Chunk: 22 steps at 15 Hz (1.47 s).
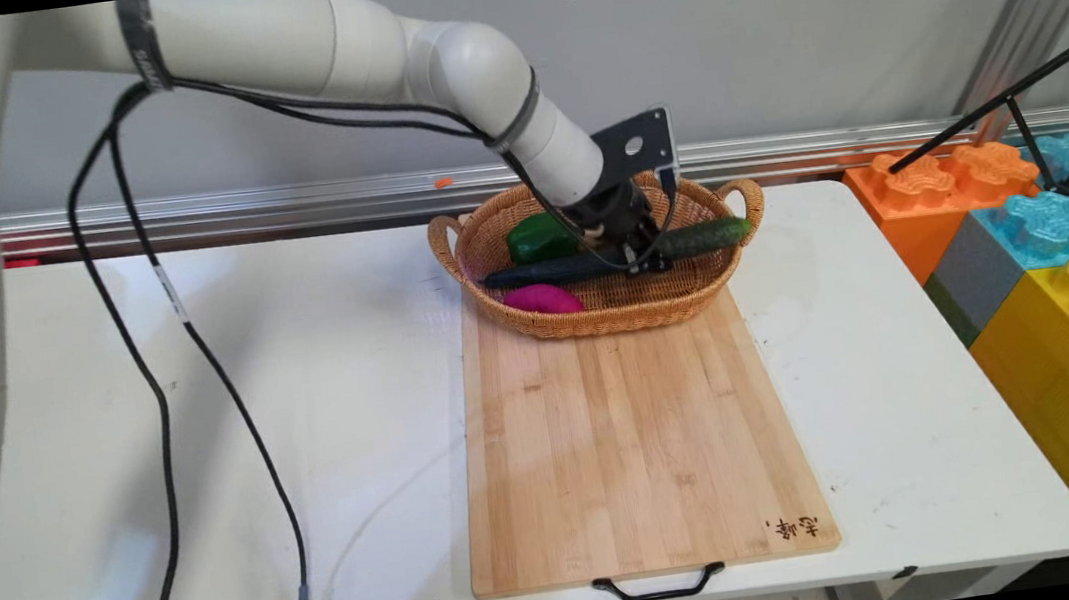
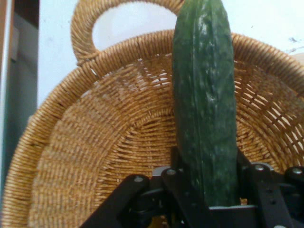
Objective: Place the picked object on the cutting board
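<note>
A long dark green cucumber [image 1: 703, 236] [image 2: 204, 104] lies across the wicker basket [image 1: 537, 322] [image 2: 95, 142], its right end resting on the basket's right rim. My gripper [image 1: 638, 256] [image 2: 206, 190] reaches down into the basket and is shut on the cucumber near its middle. A green pepper [image 1: 537, 236] sits at the basket's back left and a purple sweet potato [image 1: 542, 298] lies at its front left. In the hand view the cucumber runs up between the fingers past a basket handle [image 2: 85, 28].
The basket stands on the far end of a wooden cutting board [image 1: 632, 450] with a black handle [image 1: 660, 586] at its near edge. Black cables [image 1: 152, 384] hang over the table's left side. Large coloured foam blocks [image 1: 1044, 262] and a black tripod stand to the right.
</note>
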Each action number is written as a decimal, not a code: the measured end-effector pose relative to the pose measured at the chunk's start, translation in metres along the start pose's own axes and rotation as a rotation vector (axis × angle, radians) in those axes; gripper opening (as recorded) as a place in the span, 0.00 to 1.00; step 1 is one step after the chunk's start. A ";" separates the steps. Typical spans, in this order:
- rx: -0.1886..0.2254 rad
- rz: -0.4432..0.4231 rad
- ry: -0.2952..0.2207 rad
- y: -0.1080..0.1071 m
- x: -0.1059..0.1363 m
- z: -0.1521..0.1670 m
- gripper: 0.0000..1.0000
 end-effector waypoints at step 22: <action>-0.095 0.006 -0.004 0.082 0.079 -0.131 0.00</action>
